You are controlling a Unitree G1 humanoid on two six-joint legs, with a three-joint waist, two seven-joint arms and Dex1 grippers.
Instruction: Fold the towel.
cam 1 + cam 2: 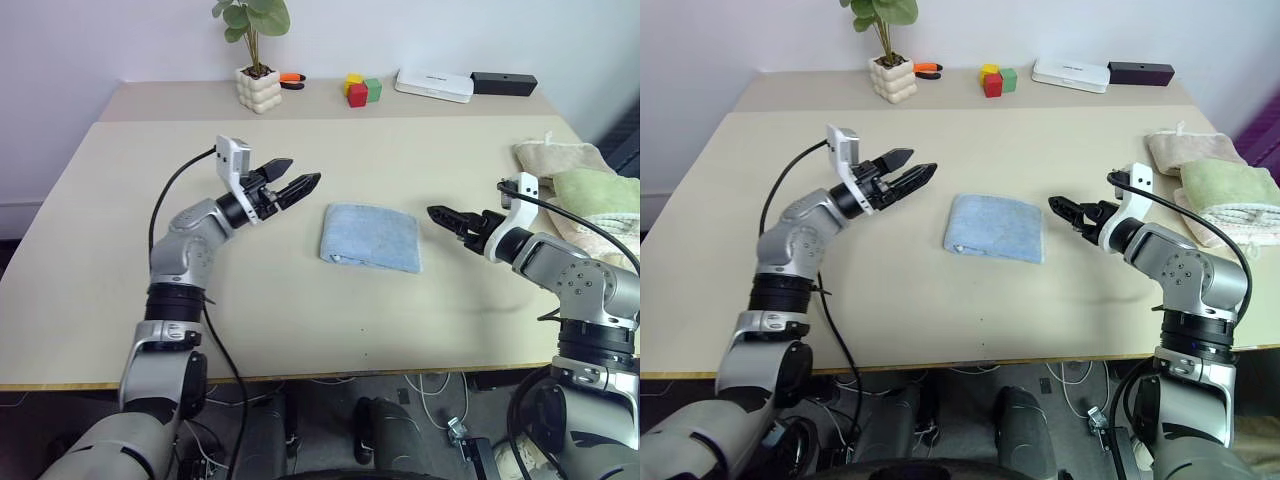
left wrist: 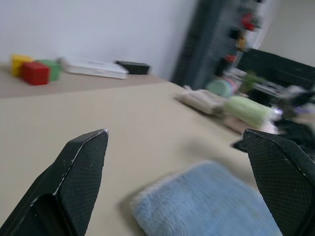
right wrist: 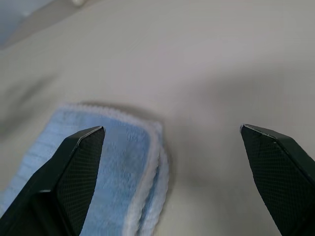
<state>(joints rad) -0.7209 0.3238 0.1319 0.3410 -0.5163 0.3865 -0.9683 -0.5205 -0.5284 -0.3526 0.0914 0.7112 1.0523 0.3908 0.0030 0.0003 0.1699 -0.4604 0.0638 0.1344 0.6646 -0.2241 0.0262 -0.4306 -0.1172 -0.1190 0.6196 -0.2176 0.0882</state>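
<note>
The towel (image 1: 370, 237) is light blue with a thin white hem. It lies folded into a small rectangle in the middle of the table (image 1: 120, 290). My left gripper (image 1: 303, 172) hovers above the table just left of the towel, open and empty, pointing toward it. My right gripper (image 1: 437, 213) is close to the towel's right edge, low over the table, also open with nothing between its fingers. The left wrist view shows the towel (image 2: 211, 201) ahead, between and beyond the fingertips. In the right wrist view a folded corner of the towel (image 3: 113, 167) lies near one fingertip.
A beige folded towel (image 1: 560, 155) and a green one (image 1: 600, 190) lie at the table's right edge, close behind my right arm. Along the back stand a potted plant (image 1: 258, 88), coloured blocks (image 1: 362, 90), a white box (image 1: 434, 85) and a black box (image 1: 503, 83).
</note>
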